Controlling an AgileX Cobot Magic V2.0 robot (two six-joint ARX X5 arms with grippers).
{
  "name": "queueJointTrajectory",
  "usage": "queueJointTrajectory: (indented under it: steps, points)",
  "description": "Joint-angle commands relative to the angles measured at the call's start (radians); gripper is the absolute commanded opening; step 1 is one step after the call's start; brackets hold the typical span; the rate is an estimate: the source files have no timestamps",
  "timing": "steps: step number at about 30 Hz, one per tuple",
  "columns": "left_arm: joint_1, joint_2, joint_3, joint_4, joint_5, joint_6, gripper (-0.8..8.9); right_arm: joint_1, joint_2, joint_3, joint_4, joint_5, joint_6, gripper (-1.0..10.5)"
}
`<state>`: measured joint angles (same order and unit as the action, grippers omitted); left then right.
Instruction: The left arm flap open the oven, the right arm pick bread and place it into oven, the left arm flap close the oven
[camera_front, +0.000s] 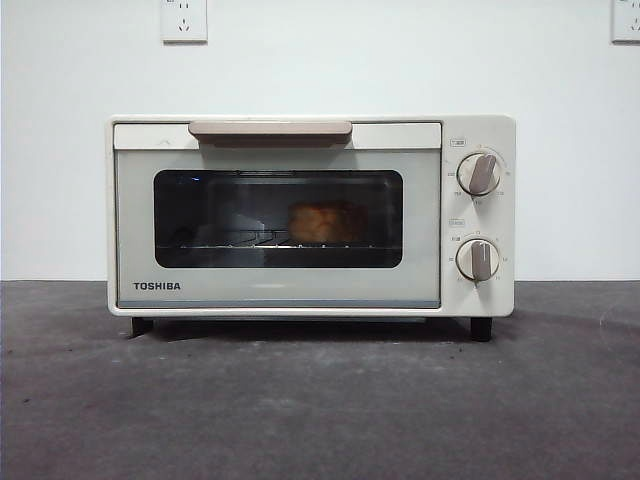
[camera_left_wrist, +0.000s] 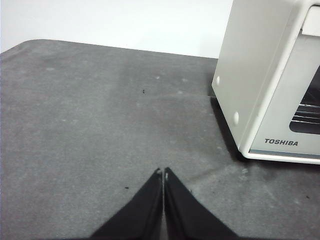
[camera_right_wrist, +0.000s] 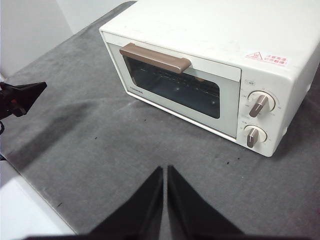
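The cream-white TOSHIBA oven (camera_front: 310, 215) stands on the grey table with its door shut and the beige handle (camera_front: 270, 130) at the top. The golden-brown bread (camera_front: 325, 222) sits on the rack inside, seen through the dark window. The oven also shows in the left wrist view (camera_left_wrist: 270, 85) and the right wrist view (camera_right_wrist: 210, 65). My left gripper (camera_left_wrist: 163, 172) is shut and empty, above the table beside the oven's left side. My right gripper (camera_right_wrist: 165, 170) is shut and empty, high above the table in front of the oven. Neither gripper shows in the front view.
The grey mat (camera_front: 320, 400) covers the table in front of the oven. A white wall with two sockets (camera_front: 184, 20) stands behind. The left arm's black tip (camera_right_wrist: 20, 95) shows in the right wrist view, near the table's edge.
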<state>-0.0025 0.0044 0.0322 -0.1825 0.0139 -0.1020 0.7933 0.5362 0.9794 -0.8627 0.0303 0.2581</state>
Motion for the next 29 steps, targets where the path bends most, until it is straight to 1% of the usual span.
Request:
queueJointTrajectory:
  steps: [1,5,8,11,12,13,15,17,19,21,25,29]
  points:
    - [0.0,-0.001,-0.02,-0.005,0.009,0.008,0.1,0.008,0.003,0.017,0.01,0.003,-0.011,0.1]
    - [0.0,-0.001,-0.02,-0.005,0.009,0.008,0.1,0.002,0.001,0.016,0.011,0.008,-0.011,0.1]
    - [0.0,-0.001,-0.02,-0.005,0.009,0.008,0.1,-0.043,-0.007,0.005,0.019,0.002,-0.012,0.1]
    - [0.0,-0.001,-0.02,-0.005,0.009,0.008,0.1,-0.157,-0.026,-0.062,0.085,0.003,-0.012,0.1]
    - [0.0,-0.001,-0.02,-0.004,0.009,0.008,0.1,-0.21,-0.04,-0.104,0.126,0.005,-0.012,0.1]
    - [0.0,-0.001,-0.02,-0.005,0.009,0.008,0.1,-0.264,-0.058,-0.152,0.179,0.005,-0.014,0.1]
    - [0.0,-0.001,-0.02,-0.005,0.009,0.008,0.1,-0.372,-0.1,-0.26,0.301,0.017,-0.058,0.1]
    - [0.0,-0.001,-0.02,-0.005,0.009,0.008,0.1,-0.472,-0.151,-0.38,0.435,0.011,-0.08,0.1]
    - [0.0,-0.001,-0.02,-0.005,0.009,0.008,0.1,-0.569,-0.21,-0.508,0.566,-0.016,-0.099,0.1]
    - [0.0,-0.001,-0.02,-0.005,0.009,0.008,0.1,-0.646,-0.264,-0.614,0.662,-0.043,-0.111,0.1]
    - [0.0,-0.001,-0.02,-0.005,0.009,0.008,0.1,-0.743,-0.352,-0.774,0.761,-0.061,-0.134,0.1]
    - [0.0,-0.001,-0.02,-0.005,0.009,0.008,0.1,-0.772,-0.417,-0.862,0.758,-0.078,-0.182,0.1]
